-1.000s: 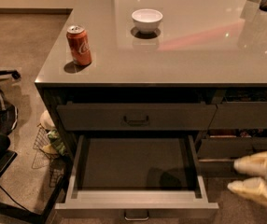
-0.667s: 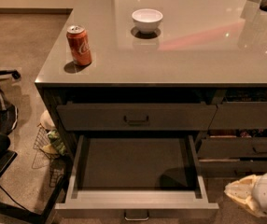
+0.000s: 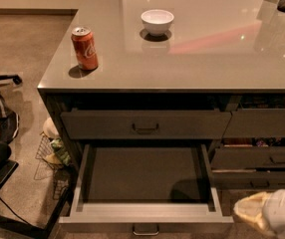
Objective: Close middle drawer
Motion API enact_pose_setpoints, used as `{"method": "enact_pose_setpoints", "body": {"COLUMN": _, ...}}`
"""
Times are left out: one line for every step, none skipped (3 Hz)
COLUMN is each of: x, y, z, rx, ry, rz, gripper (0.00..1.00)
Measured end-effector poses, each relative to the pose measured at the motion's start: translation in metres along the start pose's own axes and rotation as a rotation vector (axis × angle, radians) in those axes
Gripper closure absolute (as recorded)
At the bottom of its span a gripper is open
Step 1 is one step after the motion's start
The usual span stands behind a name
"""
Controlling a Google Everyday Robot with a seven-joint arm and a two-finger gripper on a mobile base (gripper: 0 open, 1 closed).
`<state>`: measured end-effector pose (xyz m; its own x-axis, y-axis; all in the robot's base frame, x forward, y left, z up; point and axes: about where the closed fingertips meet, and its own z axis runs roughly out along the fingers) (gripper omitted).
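Below the tabletop (image 3: 207,63), the middle drawer (image 3: 145,178) stands pulled out, its dark floor bare.
Camera view: the pale tool (image 3: 247,212) sits at lower right, just beside the drawer's front corner; it is shut.

The wide, shallow middle drawer (image 3: 142,176), with pale grey metal inner walls, a dark flat floor and a dark grey-brown front bearing a small rectangular pull handle (image 3: 146,229), stands pulled far out and level. The pale cream gripper (image 3: 254,214) sits just beside its front right corner.
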<state>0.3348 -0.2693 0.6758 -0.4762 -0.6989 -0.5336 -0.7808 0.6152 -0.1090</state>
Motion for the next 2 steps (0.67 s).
{"method": "enact_pose_setpoints", "body": {"x": 0.039, "y": 0.022, "z": 0.048, "rx": -0.055, "ry": -0.028, "rz": 0.049, "gripper": 1.00}}
{"method": "enact_pose_setpoints", "body": {"x": 0.090, "y": 0.039, "z": 0.118, "rx": -0.082, "ry": -0.103, "rz": 0.097, "gripper": 1.00}}
